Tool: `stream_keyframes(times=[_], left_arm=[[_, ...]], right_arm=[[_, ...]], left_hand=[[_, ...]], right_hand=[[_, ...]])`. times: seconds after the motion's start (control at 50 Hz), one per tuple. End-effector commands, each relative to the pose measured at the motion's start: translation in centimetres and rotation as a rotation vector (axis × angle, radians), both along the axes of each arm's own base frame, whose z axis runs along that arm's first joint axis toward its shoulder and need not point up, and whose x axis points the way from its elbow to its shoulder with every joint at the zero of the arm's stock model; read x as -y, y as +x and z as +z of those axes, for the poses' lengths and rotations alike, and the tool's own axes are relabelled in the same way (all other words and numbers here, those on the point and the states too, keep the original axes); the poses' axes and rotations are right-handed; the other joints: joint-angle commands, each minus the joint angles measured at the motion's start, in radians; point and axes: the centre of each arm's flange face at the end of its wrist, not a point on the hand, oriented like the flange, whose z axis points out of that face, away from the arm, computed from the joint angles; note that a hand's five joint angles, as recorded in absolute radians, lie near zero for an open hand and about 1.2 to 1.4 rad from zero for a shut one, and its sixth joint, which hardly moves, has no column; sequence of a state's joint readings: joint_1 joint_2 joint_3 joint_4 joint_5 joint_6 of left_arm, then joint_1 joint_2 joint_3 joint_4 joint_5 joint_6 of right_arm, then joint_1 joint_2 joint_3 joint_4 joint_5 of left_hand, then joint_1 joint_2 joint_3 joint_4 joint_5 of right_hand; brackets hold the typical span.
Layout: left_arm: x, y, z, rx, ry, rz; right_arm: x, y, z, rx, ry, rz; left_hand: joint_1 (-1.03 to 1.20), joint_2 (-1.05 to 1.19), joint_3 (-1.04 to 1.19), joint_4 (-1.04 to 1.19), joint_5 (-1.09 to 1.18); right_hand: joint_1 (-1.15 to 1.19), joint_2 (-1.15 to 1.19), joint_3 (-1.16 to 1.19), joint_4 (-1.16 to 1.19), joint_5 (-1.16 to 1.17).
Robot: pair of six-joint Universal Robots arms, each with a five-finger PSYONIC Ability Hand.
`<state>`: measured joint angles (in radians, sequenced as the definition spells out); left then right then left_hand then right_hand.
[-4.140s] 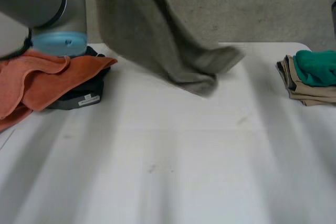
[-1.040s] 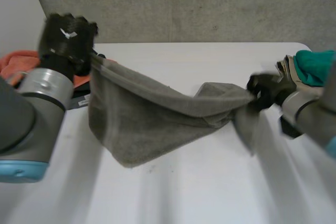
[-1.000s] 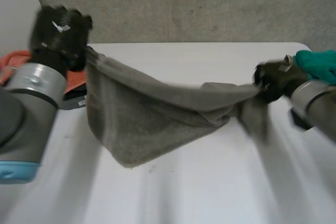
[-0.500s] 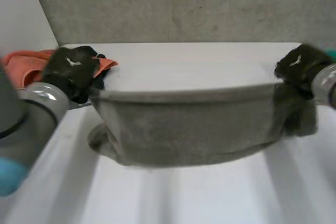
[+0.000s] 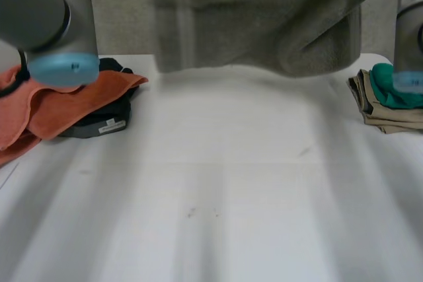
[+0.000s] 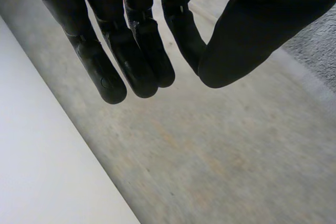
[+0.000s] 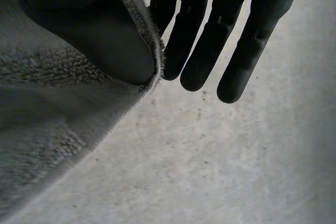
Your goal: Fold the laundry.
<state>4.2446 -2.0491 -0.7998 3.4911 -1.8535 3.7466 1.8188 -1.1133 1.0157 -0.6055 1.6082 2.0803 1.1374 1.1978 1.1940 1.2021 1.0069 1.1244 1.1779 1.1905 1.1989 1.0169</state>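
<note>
Black against the grey pile, the right robot hand [image 7: 205, 45] pinches the towel [image 7: 52, 129] at its edge. The cloth's hem runs between the thumb and the nearest finger, and the other fingers stand straight beside it. From that pinch the towel falls away under the thumb in a broad, loose sheet.

The left robot hand [image 6: 136, 51] hangs with a strip of the same towel [image 6: 320, 51] showing just beyond its thumb. That strip passes behind the thumb, so I cannot tell whether this robot hand grips it.

In the head view the towel [image 5: 264, 18] is held up high between the two arms. It hangs as a wide curtain over the far edge of the table [image 5: 218, 183]. Its lower edge looks clear of the surface, and towards the right arm [image 5: 410, 18] it bunches into a thick rolled fold. The left arm [image 5: 39, 4], with its light-blue cap [image 5: 63, 67], rises over the table's far left corner.

Below that cap, at the left edge of the table, an orange cloth [image 5: 46, 104] lies crumpled over a dark garment [image 5: 99, 123]. The garment's white label [image 5: 111, 124] faces the near side.

At the right edge, well apart from that heap, sits a folded stack. It has a teal piece [image 5: 396, 84] on top of beige pieces [image 5: 383, 117].
</note>
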Motion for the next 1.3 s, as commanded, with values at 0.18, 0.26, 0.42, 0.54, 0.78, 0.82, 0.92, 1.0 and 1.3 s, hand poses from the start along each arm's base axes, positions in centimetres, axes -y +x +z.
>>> stream_keyframes(times=[0.18, 0.26, 0.42, 0.54, 0.78, 0.82, 0.92, 1.0, 1.3], left_arm=[[-3.7, 1.1, -16.2, 0.171, 0.394, -0.093], [-4.7, 0.6, -20.1, 0.207, 0.466, -0.124], [-7.1, -2.1, -22.7, 0.223, 0.506, -0.225], [-7.4, -3.0, -22.5, 0.060, 0.533, -0.308], [-8.7, -5.1, -25.3, -0.182, 0.679, -0.453], [-9.2, -5.6, -26.4, -0.165, 0.705, -0.461], [-9.2, -6.2, -28.1, -0.157, 0.734, -0.461], [-8.5, -6.6, -28.9, -0.156, 0.736, -0.447], [-7.0, 1.9, -20.4, -0.179, 0.632, -0.181]], right_arm=[[-4.1, 0.2, -14.8, -0.075, 0.581, 0.166], [-5.4, 0.1, -17.2, -0.084, 0.707, 0.180], [-7.4, 2.4, -14.2, -0.088, 0.645, 0.250], [-12.2, 5.5, -8.3, -0.098, 0.528, 0.370], [-20.1, 8.1, -0.1, -0.087, 0.403, 0.527], [-21.7, 8.4, 1.3, -0.070, 0.374, 0.544], [-25.2, 8.7, 3.7, -0.052, 0.343, 0.597], [-27.4, 8.5, 4.5, -0.058, 0.352, 0.636], [-18.7, 2.4, 1.4, -0.064, 0.459, 0.213]], left_hand=[[0.259, 0.198, 0.202, 0.194, 0.215], [-0.125, -0.186, -0.182, -0.190, -0.169], [-0.963, -1.023, -1.019, -1.028, -1.007], [-0.963, -1.023, -1.019, -1.028, -1.007], [-0.963, -1.023, -1.019, -1.028, -1.007], [-0.963, -1.023, -1.019, -1.028, -1.007], [-0.959, -1.020, -1.016, -1.024, -1.003], [-0.583, -0.644, -0.640, -0.648, -0.627], [0.259, 0.198, 0.202, 0.194, 0.215]], right_hand=[[0.272, 0.218, 0.206, 0.197, 0.205], [0.272, 0.218, 0.206, 0.197, 0.205], [0.272, 0.218, 0.206, 0.197, 0.205], [0.272, 0.218, 0.206, 0.197, 0.205], [0.272, 0.218, 0.206, 0.197, 0.205], [0.272, 0.218, 0.206, 0.197, 0.205], [0.272, 0.218, 0.206, 0.197, 0.205], [0.272, 0.218, 0.206, 0.197, 0.205], [0.272, 0.218, 0.206, 0.197, 0.205]])
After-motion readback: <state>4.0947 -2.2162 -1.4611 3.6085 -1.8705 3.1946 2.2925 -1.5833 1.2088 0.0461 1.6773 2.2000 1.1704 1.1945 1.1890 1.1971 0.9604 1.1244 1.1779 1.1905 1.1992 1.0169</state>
